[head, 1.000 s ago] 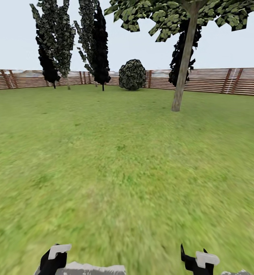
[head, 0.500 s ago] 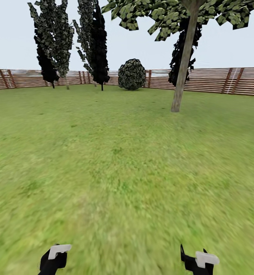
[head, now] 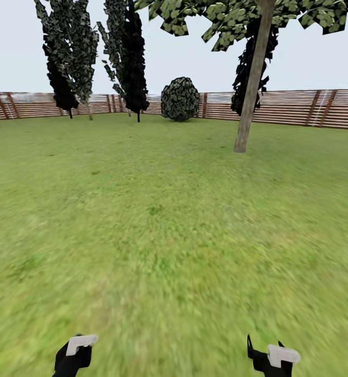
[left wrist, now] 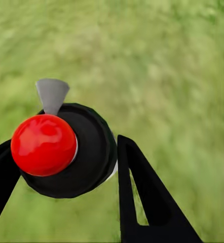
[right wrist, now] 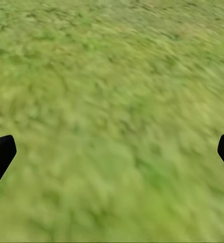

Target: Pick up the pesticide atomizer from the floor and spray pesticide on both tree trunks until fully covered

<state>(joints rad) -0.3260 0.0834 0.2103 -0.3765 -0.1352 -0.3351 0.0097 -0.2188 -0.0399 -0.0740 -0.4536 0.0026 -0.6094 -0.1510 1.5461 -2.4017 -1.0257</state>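
I have rolled a bit closer to the tree (head: 250, 89), my left gripper (left wrist: 66, 167) squeezing the sprayer (left wrist: 61, 149), my right gripper (right wrist: 112, 154) wide apart with nothing in it.

Fenced backyard garden, pretty clearly outdoors.

Green grass lawn (head: 158, 225) runs everywhere ahead of the grippers, and the same blurry grass sits under both of them in the wrist views. A brown horizontal-slat wooden fence (head: 294, 107) closes off the far end, well away from the arms, with pale open sky above it. Far ahead and off to the right gripper's side stands a tree (head: 250, 78) with a thick bare trunk and leafy crown. Dark conifers (head: 69, 57) line up by the fence on the left gripper's side, plus a round shrub (head: 180, 99) between them and the tree.
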